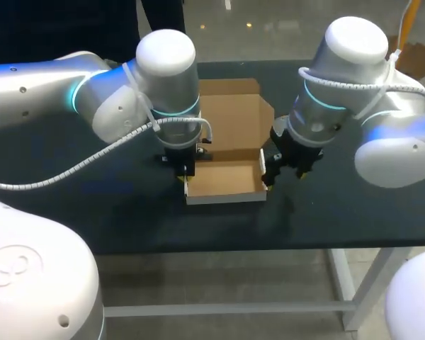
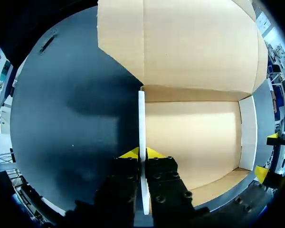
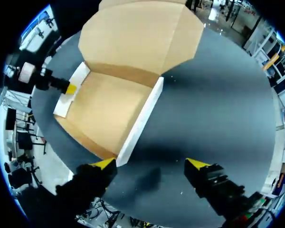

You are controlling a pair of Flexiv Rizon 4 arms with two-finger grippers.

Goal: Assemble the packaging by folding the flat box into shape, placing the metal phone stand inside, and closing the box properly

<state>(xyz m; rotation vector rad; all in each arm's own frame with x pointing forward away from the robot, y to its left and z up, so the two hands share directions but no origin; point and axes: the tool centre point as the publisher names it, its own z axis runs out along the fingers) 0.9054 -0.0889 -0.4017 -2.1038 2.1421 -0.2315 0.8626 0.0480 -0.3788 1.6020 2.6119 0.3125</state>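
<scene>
The cardboard box [image 1: 223, 180] stands in the middle of the table as a shallow tray with white outer walls, and nothing lies inside it. Its lid [image 1: 230, 117] is raised open behind it. My left gripper [image 2: 142, 154] is shut on the tray's left wall [image 2: 141, 118], one yellow tip on each side of it. My right gripper [image 3: 150, 164] is open just outside the tray's right wall [image 3: 140, 123], with one fingertip [image 3: 104, 164] close to that wall's near end. In the head view the left gripper [image 1: 184, 172] and right gripper [image 1: 287, 170] flank the tray.
The dark table [image 1: 92, 212] lies bare around the box. Its front edge runs a short way in front of the tray. Both arms lean in over the table from the sides.
</scene>
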